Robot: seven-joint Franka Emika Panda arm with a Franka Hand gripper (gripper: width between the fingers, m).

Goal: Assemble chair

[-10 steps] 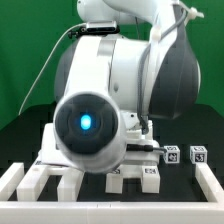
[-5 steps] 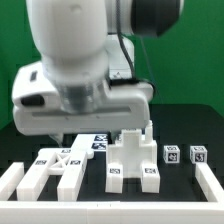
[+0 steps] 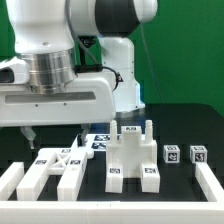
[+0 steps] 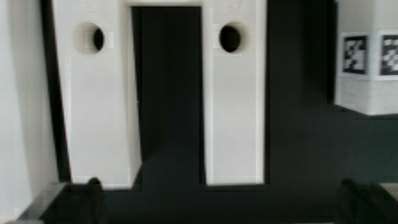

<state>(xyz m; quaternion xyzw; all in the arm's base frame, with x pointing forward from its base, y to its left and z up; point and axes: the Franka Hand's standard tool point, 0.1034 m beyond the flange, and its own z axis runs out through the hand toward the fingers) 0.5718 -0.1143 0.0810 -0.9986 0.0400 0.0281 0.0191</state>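
Note:
Several white chair pieces lie on the black table. In the exterior view a chunky piece with upright pegs (image 3: pixel 131 157) stands in the middle. Flat slatted pieces with tags (image 3: pixel 55 170) lie at the exterior view's left. Two small tagged blocks (image 3: pixel 172 154) (image 3: pixel 198 154) sit at the right. My gripper (image 3: pixel 56 132) hangs open and empty above the left pieces. In the wrist view the gripper (image 4: pixel 222 198) is above two long white bars with oval holes (image 4: pixel 98 95) (image 4: pixel 233 95). Two dark fingertips show at the frame edge. A tagged white piece (image 4: pixel 370 60) lies beside the bars.
A low white border rail (image 3: pixel 10 182) runs along the table's front and sides. The arm's large white body (image 3: pixel 60 60) fills the upper part of the exterior view and hides the table behind it. A tagged flat patch (image 3: pixel 98 143) lies behind the left pieces.
The arm has swung away from the camera. The hand has moved toward the exterior view's left and now hangs over the left pieces. The pegged piece is now in full view.

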